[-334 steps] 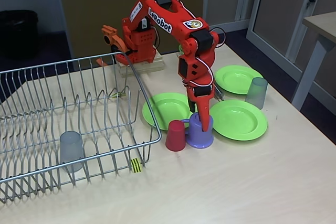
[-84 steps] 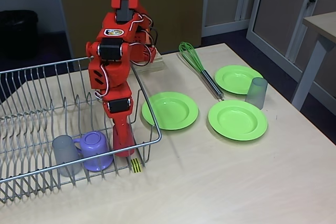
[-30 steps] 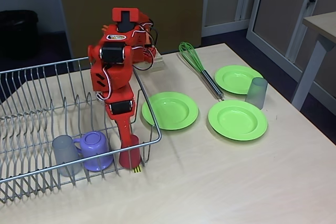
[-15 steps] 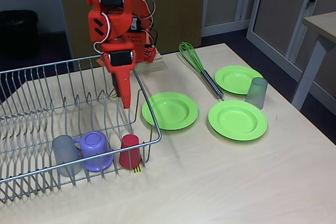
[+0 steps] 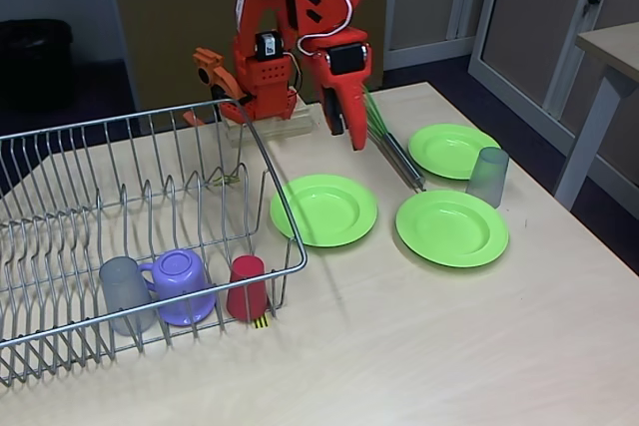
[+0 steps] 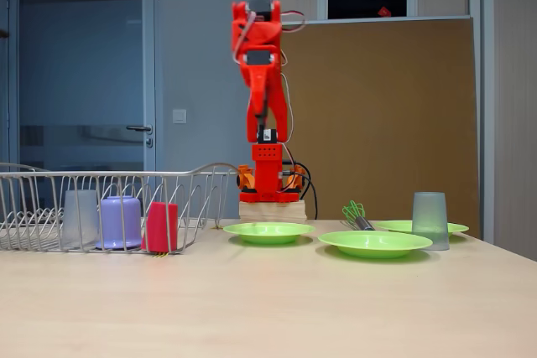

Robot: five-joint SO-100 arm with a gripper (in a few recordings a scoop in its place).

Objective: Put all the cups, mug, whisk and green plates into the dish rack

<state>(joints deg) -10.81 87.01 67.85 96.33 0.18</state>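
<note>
Hanging high above the table, the red gripper (image 5: 349, 132) points down near the top end of the whisk (image 5: 391, 147), and it holds nothing. Its two fingers are small and a bit blurry in a fixed view, so I cannot tell for sure how far open or closed it is. The dish rack (image 5: 60, 147) sits on the left side of the table (image 5: 449, 346). Three things stand in a row along its front edge, all upside down: a grey cup (image 5: 125, 291), the purple mug (image 5: 180, 284) and the red cup (image 5: 246, 286). Upside down is a good way to stand them, because the wide rim rests on the wires and they do not tip. The red cup is in the corner, just by the yellow-black tag (image 5: 259, 315). The rest is out on the table, with one plate right beside the rack. Three green plates lie flat: one nearest the rack (image 5: 323, 210), one in front on the right (image 5: 452, 227) and one farther back (image 5: 447, 149). The second grey cup (image 5: 487, 176) stands upside down between the two right plates, touching or just beside them. The whisk lies flat between the plates with its green loops toward the arm's base (image 6: 267, 178). I think about half the job is done, and the whisk looks like the next thing to grab, since the arm is closest to it. It is thin and long, so it may be tricky to pinch.
</note>
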